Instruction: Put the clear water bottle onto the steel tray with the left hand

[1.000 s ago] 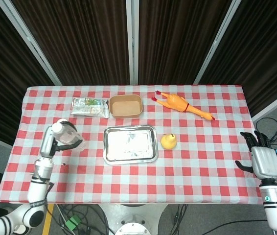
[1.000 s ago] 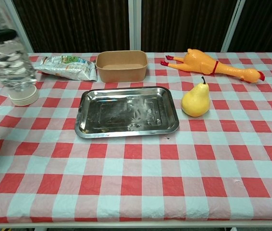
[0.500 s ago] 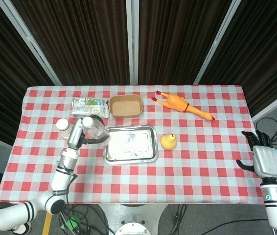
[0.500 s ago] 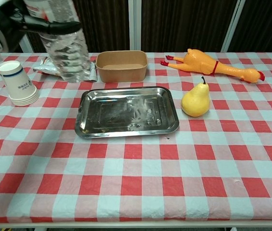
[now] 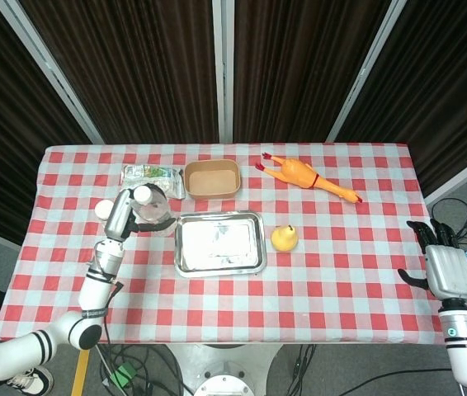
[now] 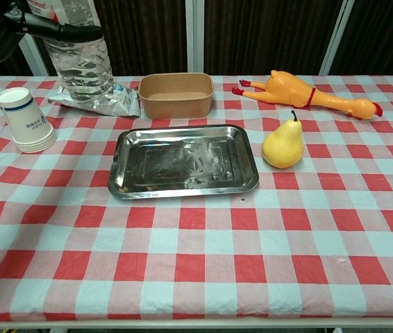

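A clear, ribbed plastic water bottle w/ white cap (image 5: 153, 209) is gripped upright by the left hand (image 5: 124, 213), raised above the red-and-white checked tablecloth (image 6: 203, 263), just left of the shiny rectangular steel tray (image 6: 182, 161) and not over it. In the chest view the bottle's crinkled wall is seen in front of the dark curtain, dark fingers (image 6: 57, 29) wrapped round its upper part.

Near the bottle: a stack of white paper cups w/ blue band (image 6: 25, 121) to its left; a crumpled silvery-green snack bag (image 6: 98, 96) behind it; a tan oval cardboard bowl (image 6: 177, 94) behind the tray. A smooth yellow pear (image 6: 282, 145) is stood just right of the tray, and an orange rubber chicken (image 6: 307, 95) is laid at the far right.

The left forearm is angled up from the near left table edge. The right hand (image 5: 442, 266) is held off the table's right edge, fingers spread, nothing grasped.
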`<state>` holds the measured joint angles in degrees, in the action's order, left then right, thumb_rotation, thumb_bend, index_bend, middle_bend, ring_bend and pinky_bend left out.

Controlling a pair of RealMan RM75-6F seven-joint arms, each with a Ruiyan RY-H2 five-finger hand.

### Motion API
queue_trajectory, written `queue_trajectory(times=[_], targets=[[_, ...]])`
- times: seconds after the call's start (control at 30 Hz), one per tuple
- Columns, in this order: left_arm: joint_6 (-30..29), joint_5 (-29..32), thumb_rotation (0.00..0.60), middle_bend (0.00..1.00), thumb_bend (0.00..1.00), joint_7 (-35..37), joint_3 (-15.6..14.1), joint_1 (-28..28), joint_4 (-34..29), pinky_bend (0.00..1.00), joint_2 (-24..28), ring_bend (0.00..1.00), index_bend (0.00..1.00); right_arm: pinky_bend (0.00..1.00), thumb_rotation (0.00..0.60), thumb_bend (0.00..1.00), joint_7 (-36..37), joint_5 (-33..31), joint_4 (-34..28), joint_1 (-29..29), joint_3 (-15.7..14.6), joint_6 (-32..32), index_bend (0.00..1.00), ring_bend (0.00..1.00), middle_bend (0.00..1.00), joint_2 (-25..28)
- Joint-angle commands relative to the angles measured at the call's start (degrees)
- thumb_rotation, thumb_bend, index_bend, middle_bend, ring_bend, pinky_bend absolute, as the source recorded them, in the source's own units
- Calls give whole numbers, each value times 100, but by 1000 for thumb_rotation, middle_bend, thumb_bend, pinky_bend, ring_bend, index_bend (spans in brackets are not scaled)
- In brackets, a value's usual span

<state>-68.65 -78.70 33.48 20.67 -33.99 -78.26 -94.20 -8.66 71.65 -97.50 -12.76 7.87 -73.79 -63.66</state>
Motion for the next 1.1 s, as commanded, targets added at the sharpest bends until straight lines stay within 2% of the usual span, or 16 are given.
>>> queue_trajectory(times=[0.03,0.17,0.3,0.47,0.57,0.8,0.9,1.0,1.1], targets=[[-108,-85,600,695,234,-104,-39,-56,-175,596,-47,580,631,52,600,115,-7,-37,13,-1,-6,26,122,0,142,5],[-156,241,600,695,234,-136,173,47,-40,596,220,580,630,52,600,114,75,-25,2,8,12,7,122,0,143,31],[-37,583,600,695,234,-46,252,150,31,596,374,580,629,52,600,114,28,-23,27,-6,-6,30,122,0,142,7],[97,236,600,693,233,-90,-154,-73,-164,596,-124,580,626,52,600,115,-176,-76,30,-55,-56,126,122,0,142,-59],[-59,163,600,693,234,-109,-243,-35,-178,596,-278,580,624,52,600,114,-201,-127,32,-62,-48,142,122,0,142,-64],[-340,351,600,692,234,40,11,269,-94,595,339,580,624,52,600,114,-116,-100,33,-60,-48,144,122,0,142,-37],[-424,330,600,692,233,65,67,261,-15,595,358,580,623,52,600,115,-121,-75,18,-58,-58,130,122,0,142,-37],[-603,79,600,692,234,26,-91,202,276,595,82,580,622,52,600,114,-125,-77,21,-48,-61,111,122,0,142,-39],[-767,-149,600,692,233,221,-480,387,388,594,-109,580,616,52,600,115,-116,-106,35,-50,-44,110,122,0,142,-38]])
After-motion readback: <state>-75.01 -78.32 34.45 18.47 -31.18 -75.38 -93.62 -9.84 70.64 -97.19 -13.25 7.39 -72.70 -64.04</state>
